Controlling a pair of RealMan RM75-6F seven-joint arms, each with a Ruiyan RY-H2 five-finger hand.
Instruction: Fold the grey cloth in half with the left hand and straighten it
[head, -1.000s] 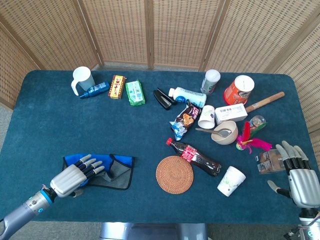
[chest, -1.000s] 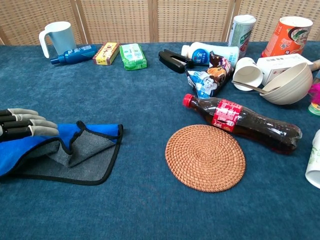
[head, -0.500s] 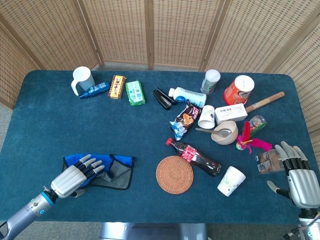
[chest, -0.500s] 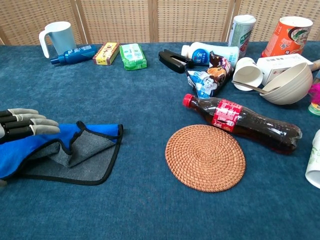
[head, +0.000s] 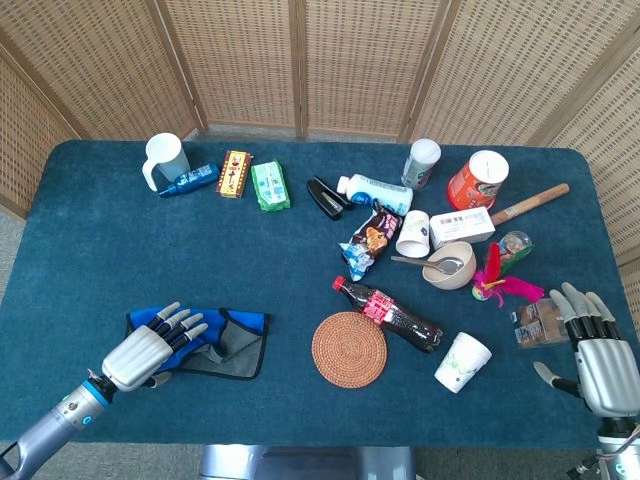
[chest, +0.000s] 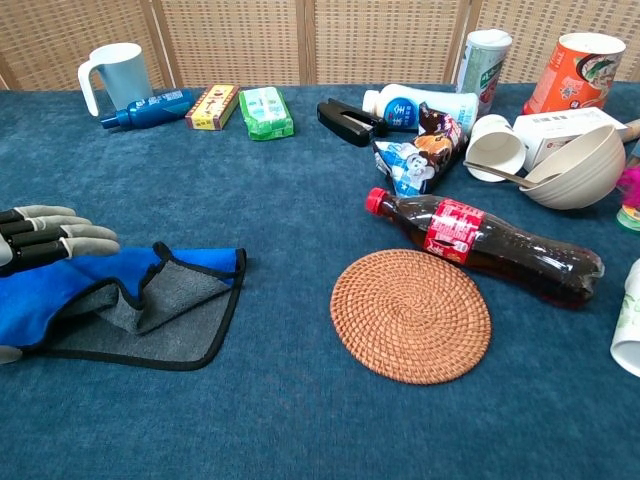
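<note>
The cloth (head: 228, 342) lies near the table's front left, grey on one face, blue on the other, with black trim. It is folded loosely: the blue layer (chest: 60, 290) lies over the left part and a grey flap (chest: 175, 290) is rumpled on the right. My left hand (head: 147, 349) is over the cloth's left end, palm down, fingers (chest: 60, 238) extended and apart, gripping nothing. My right hand (head: 600, 352) hovers over the table's right edge with fingers spread, empty.
A round woven mat (head: 349, 349) and a cola bottle (head: 388, 313) lie right of the cloth. A paper cup (head: 462, 362), bowl (head: 450, 264), snack bags, mug (head: 163, 158) and other items fill the back and right. A small packet (head: 540, 322) sits beside my right hand.
My left hand has moved slightly forward, its fingers still over the cloth. The cloth and the right hand have not moved.
</note>
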